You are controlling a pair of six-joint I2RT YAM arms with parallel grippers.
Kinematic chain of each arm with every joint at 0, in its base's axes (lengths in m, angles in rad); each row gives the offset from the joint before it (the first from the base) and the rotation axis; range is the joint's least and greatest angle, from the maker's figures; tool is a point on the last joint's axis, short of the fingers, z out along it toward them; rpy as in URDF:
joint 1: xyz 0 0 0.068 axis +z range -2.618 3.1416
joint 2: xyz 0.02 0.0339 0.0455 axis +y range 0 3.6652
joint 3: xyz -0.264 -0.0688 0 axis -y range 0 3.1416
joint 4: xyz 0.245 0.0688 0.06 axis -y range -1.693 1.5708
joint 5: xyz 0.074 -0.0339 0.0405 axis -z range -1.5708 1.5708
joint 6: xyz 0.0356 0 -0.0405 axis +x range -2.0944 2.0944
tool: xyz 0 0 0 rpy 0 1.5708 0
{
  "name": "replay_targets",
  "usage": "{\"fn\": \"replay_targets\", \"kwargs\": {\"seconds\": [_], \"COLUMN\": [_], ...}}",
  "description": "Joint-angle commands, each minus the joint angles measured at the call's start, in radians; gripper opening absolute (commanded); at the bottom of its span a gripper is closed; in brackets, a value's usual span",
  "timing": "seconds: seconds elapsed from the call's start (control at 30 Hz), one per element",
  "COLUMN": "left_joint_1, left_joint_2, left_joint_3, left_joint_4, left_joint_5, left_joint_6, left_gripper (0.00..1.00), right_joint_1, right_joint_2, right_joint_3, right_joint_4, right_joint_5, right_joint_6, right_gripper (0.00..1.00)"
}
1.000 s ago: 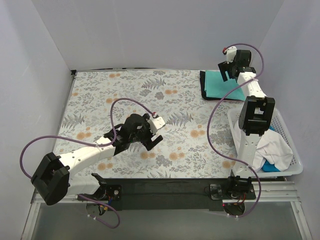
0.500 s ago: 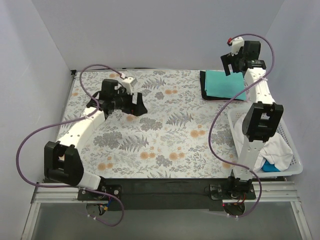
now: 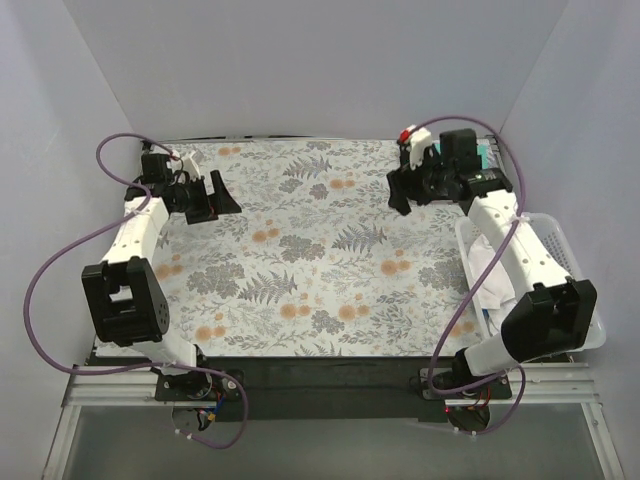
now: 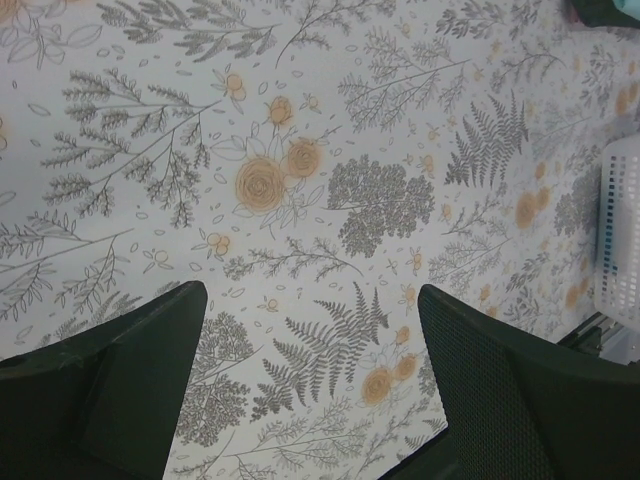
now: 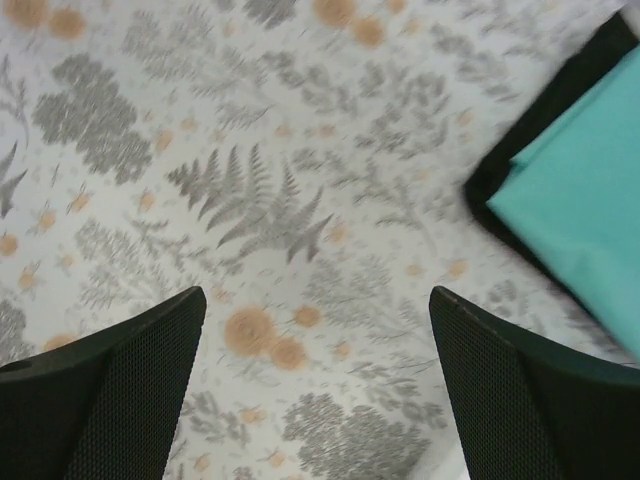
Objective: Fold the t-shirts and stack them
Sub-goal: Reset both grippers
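Observation:
A folded teal-green t-shirt (image 5: 590, 190) lies on a black t-shirt (image 5: 540, 115) at the back right of the floral cloth. In the top view only a sliver of the teal shirt (image 3: 484, 155) shows behind my right arm. A white t-shirt (image 3: 490, 275) lies crumpled in the basket. My right gripper (image 3: 405, 192) is open and empty, hovering over bare cloth just left of the stack; it also shows in the right wrist view (image 5: 315, 300). My left gripper (image 3: 212, 205) is open and empty at the far back left, and shows in the left wrist view (image 4: 310, 300).
A white lattice basket (image 3: 575, 262) stands at the right edge of the table and also shows in the left wrist view (image 4: 625, 240), with a bit of blue inside. The grey-and-orange floral cloth (image 3: 310, 250) covers the table. Walls close in at the back and both sides.
My left arm has swung from the front middle to the back left corner. My right gripper has moved from above the teal stack leftward over the bare cloth. Both stayed open.

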Motion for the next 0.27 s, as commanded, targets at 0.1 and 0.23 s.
{"fn": "replay_targets", "kwargs": {"seconds": [0.1,0.23], "left_joint_1": [-0.006,-0.006], "left_joint_2": [-0.198,-0.294], "left_joint_3": [-0.17,-0.25], "left_joint_4": [-0.029,-0.029], "left_joint_5": [-0.044,-0.065], "left_joint_6": [0.067,0.072], "left_gripper": [0.86,0.86], "right_joint_1": [0.038,0.064], "right_joint_2": [-0.115,-0.184], "right_joint_3": [-0.3,-0.409], "right_joint_4": [-0.001,0.036], "right_joint_5": [-0.07,-0.073], "right_joint_6": [0.043,0.061], "right_gripper": [0.98,0.98]}}
